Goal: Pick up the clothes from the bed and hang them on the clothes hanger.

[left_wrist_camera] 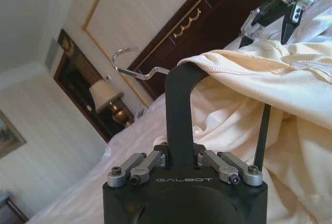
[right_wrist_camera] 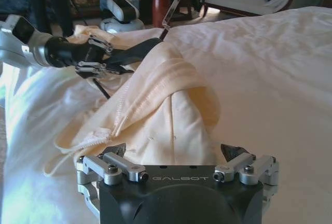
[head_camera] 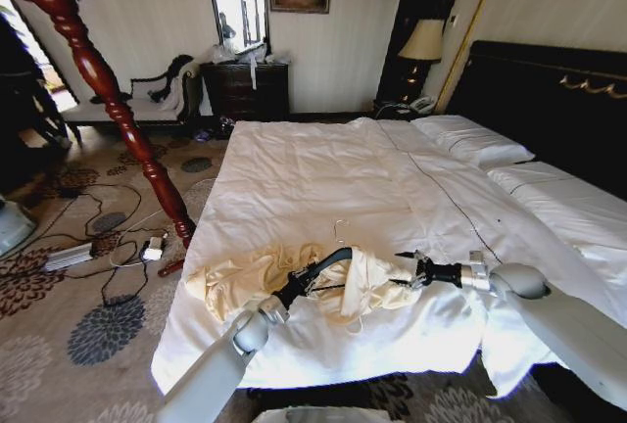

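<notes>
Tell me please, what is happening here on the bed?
A two-armed robot is putting a cream shirt on a black hanger, over the bed. The left pincer is shut on one arm of the hanger; the other arm is already under the cloth. The right pincer is open at the shirt's edge. The shirt lies mostly on the bed.

A tall, shiny red-brown wooden coat stand [head_camera: 98,75] leans across the room. Near its foot, on the brown carpet with blue-grey flower shapes [head_camera: 103,330], lie black cables [head_camera: 98,237] and a small white plug box [head_camera: 153,249]. Behind the stand, by the far wall, is a white cushioned bench with dark wooden arms [head_camera: 132,100]. Next to the bench stands a dark wooden dresser [head_camera: 245,88] with a mirror [head_camera: 238,2] above it. Farther along that wall sits a lamp with a cream shade [head_camera: 422,41].
</notes>
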Motion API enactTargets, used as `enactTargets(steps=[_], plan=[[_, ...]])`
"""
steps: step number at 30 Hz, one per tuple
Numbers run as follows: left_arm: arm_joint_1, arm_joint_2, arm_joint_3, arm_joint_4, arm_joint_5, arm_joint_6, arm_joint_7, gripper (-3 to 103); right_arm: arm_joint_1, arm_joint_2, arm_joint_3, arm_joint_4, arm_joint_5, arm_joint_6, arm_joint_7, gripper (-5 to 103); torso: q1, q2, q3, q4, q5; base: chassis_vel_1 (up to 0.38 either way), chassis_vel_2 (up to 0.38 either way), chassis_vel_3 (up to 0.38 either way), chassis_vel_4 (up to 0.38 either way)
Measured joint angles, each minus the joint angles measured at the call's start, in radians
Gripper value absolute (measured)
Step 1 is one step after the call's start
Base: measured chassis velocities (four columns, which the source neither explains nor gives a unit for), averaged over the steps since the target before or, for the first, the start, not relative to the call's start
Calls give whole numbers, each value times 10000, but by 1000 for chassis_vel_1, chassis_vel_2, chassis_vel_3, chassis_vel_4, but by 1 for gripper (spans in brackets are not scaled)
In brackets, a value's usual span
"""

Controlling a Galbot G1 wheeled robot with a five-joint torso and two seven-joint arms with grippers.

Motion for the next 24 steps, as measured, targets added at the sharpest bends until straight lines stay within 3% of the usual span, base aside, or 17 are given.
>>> enactTargets(steps=[9,11,13,20,24], plan=[[24,-182,-133,-79,615,-517,-61,20,226,342,-302,2,101,49,308,97,1,0,0,0,0,0,0,0,0],[23,-211,-169,-98,768,-613,-65,20,199,352,-293,67,151,75,329,86,0,0,0,2,-1,0,0,0,0],[25,-221,-191,-99,869,-659,-73,20,154,329,-260,106,169,87,329,86,1,0,0,2,0,0,0,0,0],[24,-313,-283,-37,1283,-817,-139,20,-116,74,91,301,186,263,373,53,0,0,-1,0,0,0,0,0,0],[21,-320,-308,-23,1401,-829,-139,20,-179,-45,213,467,-52,429,327,41,0,0,-1,-1,-1,0,0,0,0]])
